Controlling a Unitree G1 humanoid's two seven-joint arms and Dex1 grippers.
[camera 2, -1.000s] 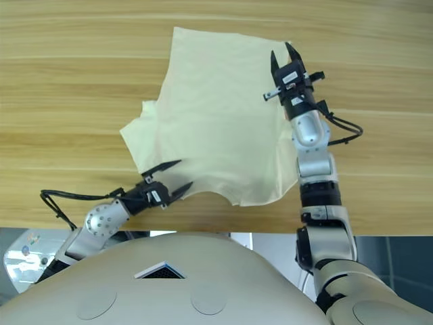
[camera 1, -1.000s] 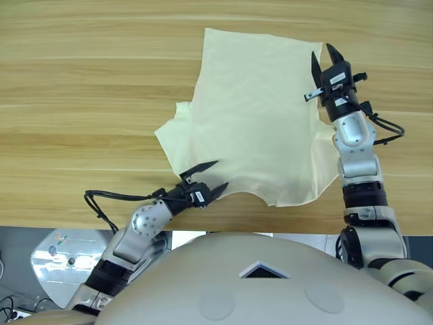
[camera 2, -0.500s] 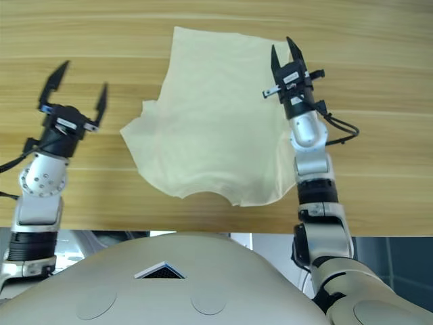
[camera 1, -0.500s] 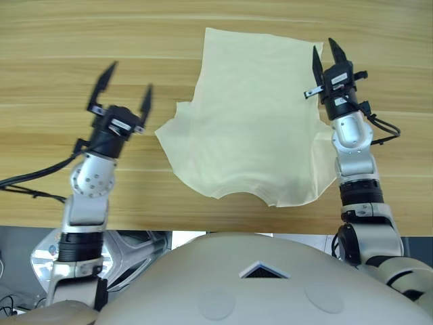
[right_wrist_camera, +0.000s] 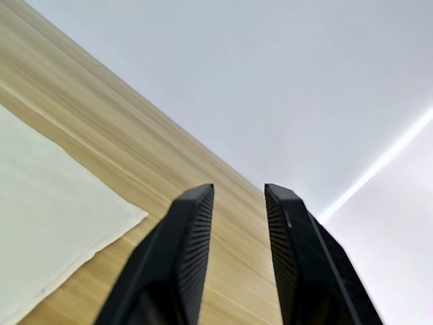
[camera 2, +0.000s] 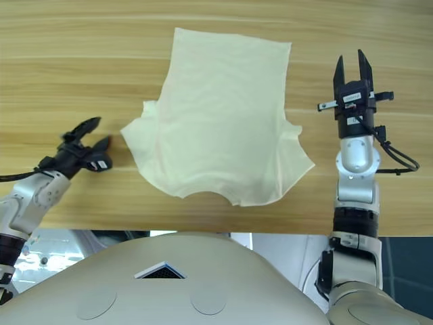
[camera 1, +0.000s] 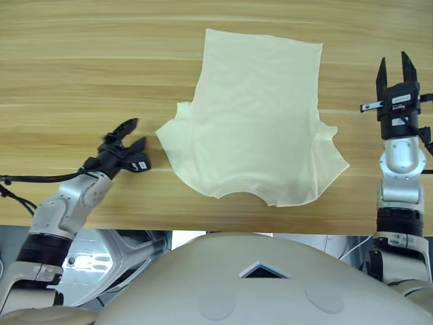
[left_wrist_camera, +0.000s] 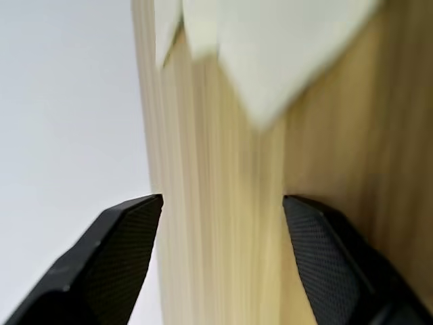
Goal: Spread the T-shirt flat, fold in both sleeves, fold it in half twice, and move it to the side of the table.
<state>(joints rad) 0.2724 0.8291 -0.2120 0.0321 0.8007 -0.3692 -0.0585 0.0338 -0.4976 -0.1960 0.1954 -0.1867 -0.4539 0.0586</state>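
While the T-shirt (camera 1: 257, 115) is spread on the desk (camera 1: 81, 61) | left end effector (camera 1: 135, 133) held apart, 9 o'clock of it | right end effector (camera 1: 393, 64) held apart, 3 o'clock

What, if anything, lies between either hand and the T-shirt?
Nothing visible. The left hand is beside the T-shirt at its left sleeve, the right hand off its right sleeve; just table wood shows in both gaps.

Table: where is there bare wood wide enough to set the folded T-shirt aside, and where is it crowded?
The widest bare stretch of table lies left of the T-shirt, out past the left gripper. A narrower strip runs between the shirt's right edge and the right gripper. The near edge is crowded: the shirt's wide end fills the middle, with a gripper on each side.
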